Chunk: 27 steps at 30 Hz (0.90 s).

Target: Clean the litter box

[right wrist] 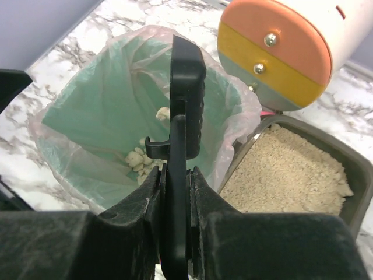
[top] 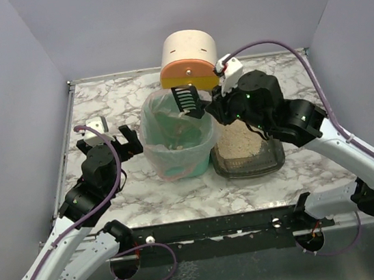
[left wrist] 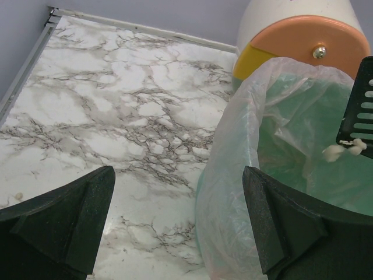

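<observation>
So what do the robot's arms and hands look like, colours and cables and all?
Both arms have smooth white lower links, and black joints and wrists. A purple cable runs along the right arm, another along the left arm. Small green lights glow on the right wrist. The left hand and right hand have chunky matte black fingers.
</observation>
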Available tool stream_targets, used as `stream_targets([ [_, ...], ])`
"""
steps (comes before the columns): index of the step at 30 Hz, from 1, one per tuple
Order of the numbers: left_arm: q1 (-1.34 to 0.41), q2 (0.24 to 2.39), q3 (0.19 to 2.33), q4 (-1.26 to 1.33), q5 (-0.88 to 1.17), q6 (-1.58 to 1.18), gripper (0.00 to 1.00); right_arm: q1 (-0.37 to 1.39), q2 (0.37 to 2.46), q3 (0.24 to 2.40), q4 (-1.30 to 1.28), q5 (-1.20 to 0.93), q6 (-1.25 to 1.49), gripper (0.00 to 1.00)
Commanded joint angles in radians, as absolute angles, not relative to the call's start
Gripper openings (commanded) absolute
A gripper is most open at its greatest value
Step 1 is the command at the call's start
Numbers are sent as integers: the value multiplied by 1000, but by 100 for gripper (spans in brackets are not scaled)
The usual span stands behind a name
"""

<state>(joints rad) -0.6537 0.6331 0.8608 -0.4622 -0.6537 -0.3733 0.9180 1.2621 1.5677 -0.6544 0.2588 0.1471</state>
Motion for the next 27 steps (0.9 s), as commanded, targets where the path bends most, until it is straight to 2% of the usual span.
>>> stream_targets([
  [1,-646,628,853,-457,-636,-371,99,1060,1319,1644,-717,563,-6,1],
  [6,-647,627,851,-456,-637,-370,99,1204,1370,1671,-684,777,-131,0],
  [14,-646,623,851,-456,-634,-371,99,1224,1338,1678,-618,757,-118,1],
  [21,-646,624,851,-456,-633,-371,99,1224,1190,1619,-524,769,-13,1],
  [27,-646,632,851,-457,-630,-371,99,1224,1022,1484,-405,840,73,1],
])
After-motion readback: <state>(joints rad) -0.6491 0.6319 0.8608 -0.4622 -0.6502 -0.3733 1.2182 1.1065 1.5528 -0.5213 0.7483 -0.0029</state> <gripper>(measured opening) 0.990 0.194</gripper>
